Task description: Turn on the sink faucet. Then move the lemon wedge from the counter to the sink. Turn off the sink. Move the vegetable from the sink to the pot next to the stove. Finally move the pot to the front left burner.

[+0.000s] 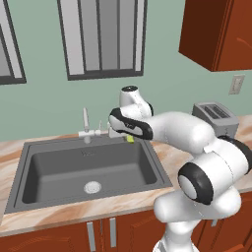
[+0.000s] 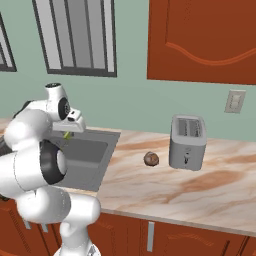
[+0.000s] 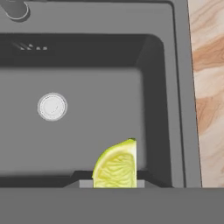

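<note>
Fingers closed narrow on the lemon wedge (image 3: 117,165); in the hand view it sits upright between the gripper (image 3: 114,183) tips, held above the sink (image 3: 166,87), over the basin's right part. One round silver drain (image 3: 52,106) lies in the basin bottom, well apart from the wedge. From the left base view the wedge (image 1: 130,139) shows as a small yellow-green speck under the hand, by the sink's (image 1: 157,170) back right corner, with the faucet (image 1: 85,123) just beside it to the left.

Counter (image 2: 165,187): beige-and-orange marbled stone over reddish-brown cabinets (image 2: 190,240). Wall pale green; one window (image 1: 102,38) behind the sink, a wall cabinet (image 2: 202,37) up right, one outlet plate (image 2: 234,101).

On the counter to the right of the sink: one silver toaster (image 2: 187,142), one brown roundish lump (image 2: 151,159) just beside it. The arm's own white links block much of the sink in the right base view.

Count: one wedge, one faucet, one drain, one toaster, one lump.
</note>
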{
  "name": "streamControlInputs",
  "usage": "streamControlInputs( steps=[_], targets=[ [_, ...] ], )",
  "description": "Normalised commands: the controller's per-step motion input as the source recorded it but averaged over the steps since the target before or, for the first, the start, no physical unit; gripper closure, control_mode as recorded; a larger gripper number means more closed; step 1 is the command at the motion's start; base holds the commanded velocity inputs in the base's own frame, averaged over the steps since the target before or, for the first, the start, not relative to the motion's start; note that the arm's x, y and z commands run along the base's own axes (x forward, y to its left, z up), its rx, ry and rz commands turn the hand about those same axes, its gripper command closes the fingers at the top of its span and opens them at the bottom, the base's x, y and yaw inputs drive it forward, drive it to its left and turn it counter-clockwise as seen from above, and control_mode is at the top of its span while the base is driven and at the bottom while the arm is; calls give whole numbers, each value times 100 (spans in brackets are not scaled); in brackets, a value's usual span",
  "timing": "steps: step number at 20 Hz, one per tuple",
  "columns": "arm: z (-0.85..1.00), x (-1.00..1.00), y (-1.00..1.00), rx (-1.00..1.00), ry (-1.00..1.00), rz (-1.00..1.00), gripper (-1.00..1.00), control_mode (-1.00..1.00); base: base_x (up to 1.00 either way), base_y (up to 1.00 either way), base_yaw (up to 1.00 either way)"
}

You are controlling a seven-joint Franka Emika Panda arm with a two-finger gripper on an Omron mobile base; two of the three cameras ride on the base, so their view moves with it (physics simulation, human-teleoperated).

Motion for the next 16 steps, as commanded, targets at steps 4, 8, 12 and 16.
streamControlInputs(
  steps=[4, 8, 12, 16],
  targets=[
    [16, -21, -4, 0, 0, 0, 100, -100, 0, 0, 0],
    [0, -2, 2, 0, 0, 1, 100, -100, 0, 0, 0],
    [0, -3, 0, 1, 0, -1, 100, -100, 0, 0, 0],
    [0, -15, 0, 0, -1, -18, 100, -100, 0, 0, 0]
  ],
)
